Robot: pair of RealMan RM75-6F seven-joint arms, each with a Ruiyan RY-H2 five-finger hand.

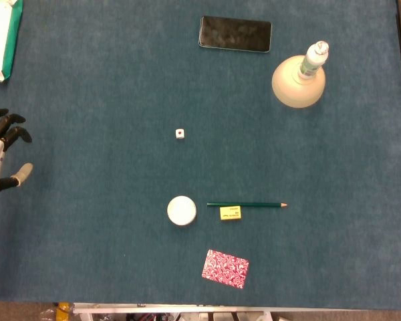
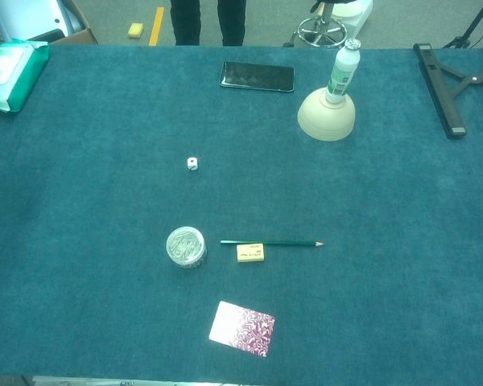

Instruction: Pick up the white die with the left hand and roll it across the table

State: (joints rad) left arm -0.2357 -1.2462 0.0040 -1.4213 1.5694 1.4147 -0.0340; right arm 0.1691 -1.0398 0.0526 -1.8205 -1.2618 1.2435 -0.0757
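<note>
The white die (image 1: 180,134) lies alone on the blue table near its middle, a red pip facing up; the chest view shows the die (image 2: 192,163) too. My left hand (image 1: 3,157) is at the far left edge of the head view, well to the left of the die. Its fingers are apart and it holds nothing. The chest view shows no clear part of that hand. My right hand appears in neither view.
A black phone (image 1: 235,33) lies at the back, a cream dome with a bottle (image 1: 299,79) at back right. Nearer the front are a round clear tub of paper clips, a green pencil (image 1: 246,204), a yellow eraser (image 1: 230,212) and a patterned red card (image 1: 225,268). A wipes pack (image 1: 0,37) sits at back left.
</note>
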